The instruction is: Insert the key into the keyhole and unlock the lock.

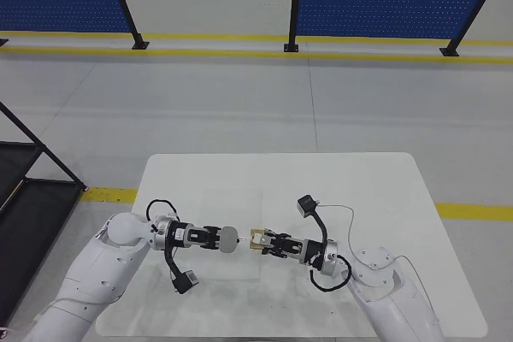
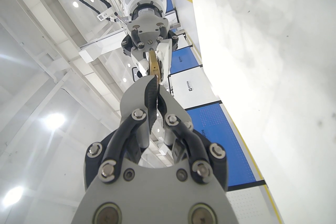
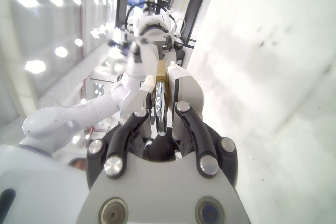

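Note:
Both arms meet tip to tip above the white table (image 1: pixel 368 188). My right gripper (image 1: pixel 262 242) is shut on a brass padlock (image 1: pixel 256 241) and holds it level, pointed at the other arm. In the right wrist view the lock's brass body (image 3: pixel 160 83) sits between the fingers, with its chrome shackle (image 3: pixel 160 114) toward the wrist. My left gripper (image 1: pixel 228 239) is shut on the key (image 1: pixel 243 240), a thin silvery shaft reaching the lock's end. In the left wrist view the dark pads (image 2: pixel 151 96) are pressed together right at the lock (image 2: pixel 152 64). Whether the key is inside the keyhole is hidden.
A black rack (image 1: pixel 17 197) stands off the table's left side. Loose cables hang from both wrists, one with a small black box (image 1: pixel 306 204) above the right arm. Blue barriers (image 1: pixel 51 15) line the far floor.

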